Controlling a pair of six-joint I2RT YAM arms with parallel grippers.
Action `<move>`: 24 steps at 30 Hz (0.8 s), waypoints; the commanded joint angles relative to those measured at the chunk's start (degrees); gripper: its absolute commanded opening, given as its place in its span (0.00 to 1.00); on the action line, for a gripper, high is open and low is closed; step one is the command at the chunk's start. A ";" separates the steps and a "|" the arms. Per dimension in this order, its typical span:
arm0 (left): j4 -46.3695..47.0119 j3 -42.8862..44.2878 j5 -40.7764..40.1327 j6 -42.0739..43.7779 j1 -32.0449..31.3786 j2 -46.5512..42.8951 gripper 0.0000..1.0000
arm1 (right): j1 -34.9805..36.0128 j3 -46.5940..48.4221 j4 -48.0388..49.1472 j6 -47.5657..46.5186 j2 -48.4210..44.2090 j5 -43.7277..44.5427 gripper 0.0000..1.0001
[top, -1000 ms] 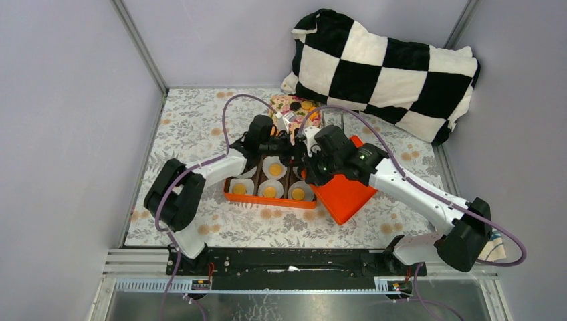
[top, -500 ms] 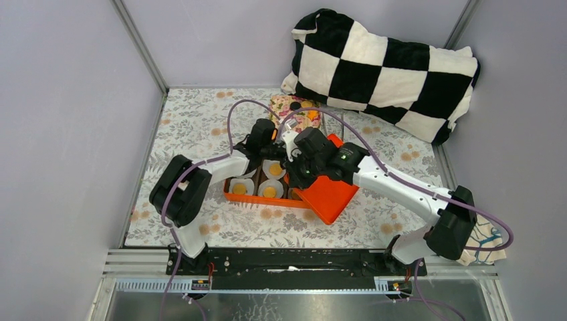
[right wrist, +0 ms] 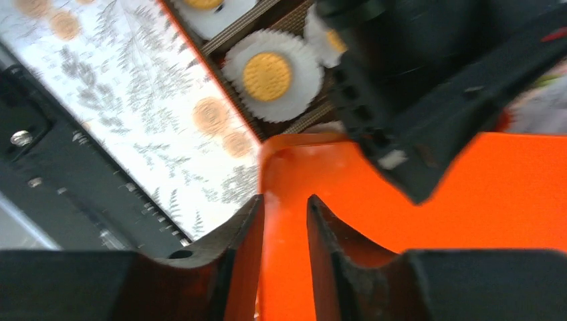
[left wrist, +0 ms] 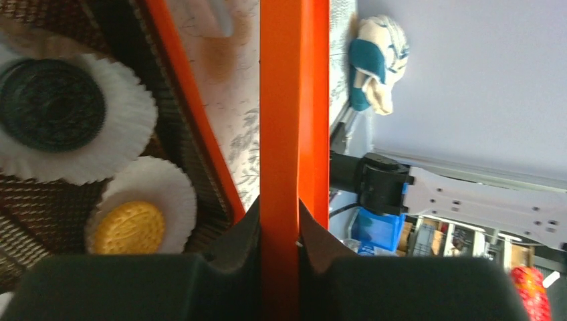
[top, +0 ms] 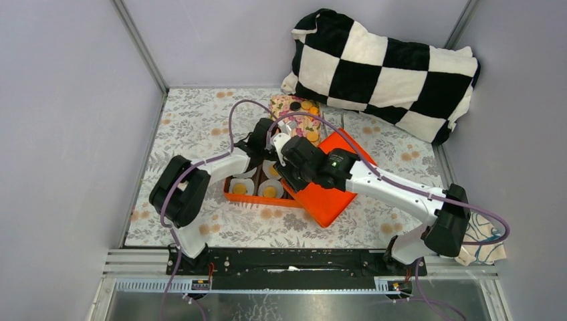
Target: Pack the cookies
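No text, label, brand, number or sign can be read in any of the views. The pattern pressed into the cookies (left wrist: 128, 227) is too small and blurred to be made out as letters.
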 commanded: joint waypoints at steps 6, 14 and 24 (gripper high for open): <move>-18.11 11.55 -4.19 7.18 2.35 1.75 0.00 | 8.94 2.24 -2.34 -3.84 -4.63 28.59 0.52; -24.08 18.79 -4.53 8.65 3.59 3.73 0.00 | 15.53 -0.97 -5.47 0.48 2.00 40.12 0.53; -27.42 18.25 -5.09 10.07 4.21 0.86 0.00 | 15.57 -4.74 -2.64 5.54 8.65 54.84 0.45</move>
